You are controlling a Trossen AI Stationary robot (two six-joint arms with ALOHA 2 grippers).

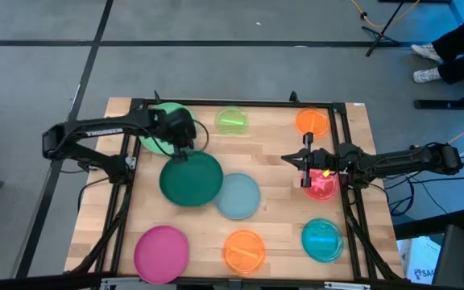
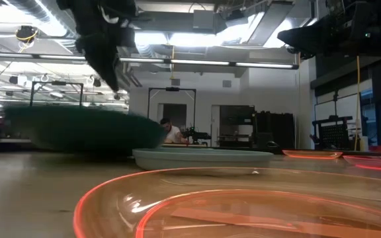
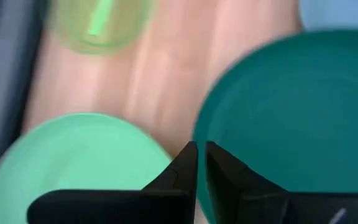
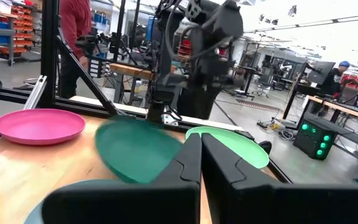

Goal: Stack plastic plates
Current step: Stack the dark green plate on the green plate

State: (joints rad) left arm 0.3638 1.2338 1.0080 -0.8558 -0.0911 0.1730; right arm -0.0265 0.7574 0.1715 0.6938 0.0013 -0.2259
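My left gripper [image 1: 185,149] is shut on the dark green plate [image 1: 192,179] at mid-table. The light green plate [image 1: 155,137] lies flat just beyond it, partly under the left arm. The grey-blue plate [image 1: 238,196] lies flat at the dark green plate's right. Lying flat and apart are the magenta plate [image 1: 161,251], two small orange plates [image 1: 244,250] [image 1: 312,122], the lime plate [image 1: 232,121] and the teal plate [image 1: 322,239]. My right gripper [image 1: 306,165] hovers shut beside the red-pink plate [image 1: 322,185], touching nothing. My left gripper pinches the dark green plate's rim [image 3: 199,134] on its far side, next to the light green plate, coming from above and pointing down. The plate [image 4: 138,149] hangs tilted, its held side raised. Whether its low side rests on the grey-blue plate, I cannot tell.
A black frame [image 1: 346,153] runs along the table's sides and far edge. Bare wood [image 1: 276,161] lies between the two grippers. The near orange plate [image 2: 243,205] fills the low view's foreground. People and workshop gear stand beyond the table.
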